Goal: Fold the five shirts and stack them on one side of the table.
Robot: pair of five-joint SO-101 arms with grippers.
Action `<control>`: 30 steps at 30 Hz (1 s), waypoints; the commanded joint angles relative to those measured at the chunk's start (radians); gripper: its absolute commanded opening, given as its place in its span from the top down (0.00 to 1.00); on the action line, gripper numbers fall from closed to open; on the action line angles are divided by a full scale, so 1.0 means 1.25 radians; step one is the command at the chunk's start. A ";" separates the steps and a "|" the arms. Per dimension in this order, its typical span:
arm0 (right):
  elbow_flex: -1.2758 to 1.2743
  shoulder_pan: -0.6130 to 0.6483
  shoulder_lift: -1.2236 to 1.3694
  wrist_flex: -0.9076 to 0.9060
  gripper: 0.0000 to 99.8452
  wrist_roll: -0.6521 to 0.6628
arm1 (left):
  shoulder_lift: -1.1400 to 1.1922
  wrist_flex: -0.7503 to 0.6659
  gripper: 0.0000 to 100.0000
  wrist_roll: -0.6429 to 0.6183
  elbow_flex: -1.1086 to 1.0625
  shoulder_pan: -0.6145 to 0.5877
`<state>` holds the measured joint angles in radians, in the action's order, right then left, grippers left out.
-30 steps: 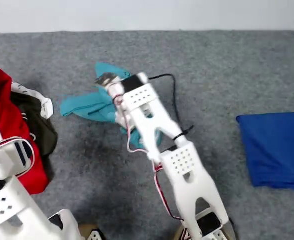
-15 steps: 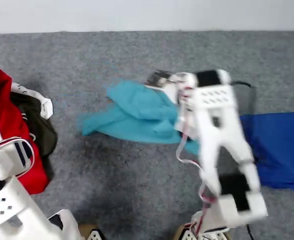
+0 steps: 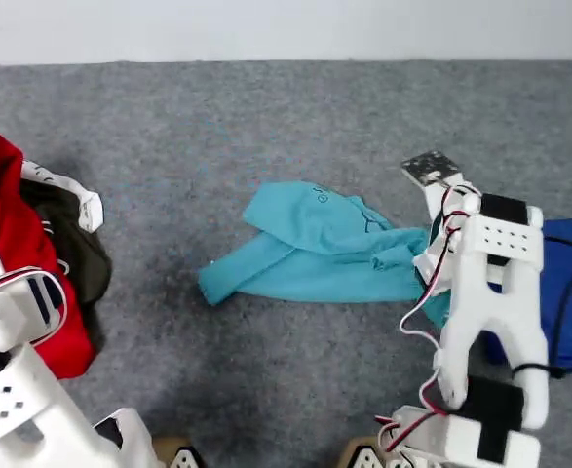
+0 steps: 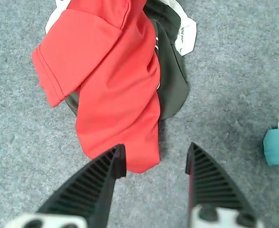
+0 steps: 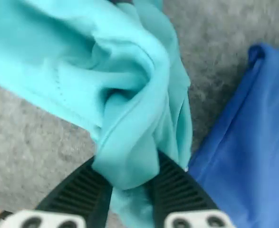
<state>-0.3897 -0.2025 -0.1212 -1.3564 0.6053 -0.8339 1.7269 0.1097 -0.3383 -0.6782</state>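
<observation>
A teal shirt (image 3: pixel 315 249) lies stretched across the middle of the grey table, one end bunched at my right gripper (image 3: pixel 432 263). In the right wrist view that gripper (image 5: pixel 129 183) is shut on a fold of the teal shirt (image 5: pixel 115 95), right beside the folded blue shirt (image 5: pixel 244 142). The blue shirt (image 3: pixel 568 292) lies at the table's right side, partly under the right arm. A red shirt (image 4: pixel 110 80) sits crumpled on a dark shirt (image 4: pixel 170 80) at the left. My left gripper (image 4: pixel 151 164) hangs open above the red shirt's near edge.
A white garment piece (image 3: pixel 66 190) pokes out of the pile at the left, over the dark shirt (image 3: pixel 71 244). The left arm's white body (image 3: pixel 13 390) fills the lower left corner. Bare carpet (image 3: pixel 266 117) lies behind the teal shirt.
My right arm has swung to the right, dragging the teal shirt from the table's middle toward the blue shirt and stretching it out. The left arm has not moved.
</observation>
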 commanded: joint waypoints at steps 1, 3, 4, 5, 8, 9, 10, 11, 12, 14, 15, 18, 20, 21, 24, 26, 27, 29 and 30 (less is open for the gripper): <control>0.021 -0.035 0.013 0.013 0.77 -0.044 | -0.010 0.004 0.79 0.009 0.003 -0.001; 0.045 -0.051 0.013 0.012 0.69 -0.064 | -0.010 0.004 0.79 0.009 0.003 -0.001; 0.065 -0.056 0.006 -0.002 0.65 -0.072 | -0.010 0.004 0.79 0.009 0.003 -0.001; 0.093 -0.056 -0.006 -0.029 0.63 -0.077 | -0.010 0.004 0.79 0.009 0.003 -0.001; 0.200 -0.035 -0.052 -0.128 0.61 -0.081 | -0.010 0.004 0.79 0.009 0.003 -0.001; 0.234 -0.019 -0.069 -0.160 0.61 -0.081 | -0.010 0.004 0.79 0.009 0.003 -0.001; 0.261 -0.001 -0.085 -0.187 0.61 -0.081 | -0.010 0.004 0.79 0.009 0.003 -0.001; 0.280 0.024 -0.101 -0.208 0.61 -0.077 | -0.010 0.004 0.79 0.009 0.003 -0.001; 0.290 0.052 -0.115 -0.222 0.61 -0.077 | -0.010 0.004 0.79 0.009 0.003 -0.001; 0.285 0.110 -0.127 -0.230 0.61 -0.081 | -0.010 0.004 0.79 0.009 0.003 -0.001; 0.270 0.139 -0.125 -0.228 0.61 -0.082 | -0.010 0.004 0.79 0.009 0.003 -0.002; 0.185 0.207 -0.101 -0.184 0.61 -0.082 | -0.010 0.005 0.79 0.009 0.003 -0.004; 0.115 0.236 -0.079 -0.133 0.61 -0.083 | -0.010 0.005 0.79 0.009 0.003 -0.004; 0.083 0.249 -0.071 -0.115 0.61 -0.087 | -0.010 0.005 0.79 0.009 0.002 -0.004; 0.018 0.269 -0.063 -0.087 0.61 -0.119 | -0.010 0.005 0.79 0.009 0.002 -0.004; -0.006 0.267 -0.066 -0.082 0.62 -0.122 | -0.010 0.005 0.79 0.009 0.002 -0.004; -0.012 0.265 -0.066 -0.080 0.64 -0.122 | -0.010 0.005 0.79 0.009 0.002 -0.004; -0.017 0.263 -0.061 -0.079 0.69 -0.124 | -0.010 0.005 0.79 0.009 0.002 -0.002; -0.017 0.263 -0.058 -0.077 0.72 -0.126 | -0.010 0.005 0.79 0.009 0.002 -0.001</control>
<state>-0.4127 0.1181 -0.1918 -1.4668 0.4611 -0.8339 1.7269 0.1097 -0.3383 -0.6782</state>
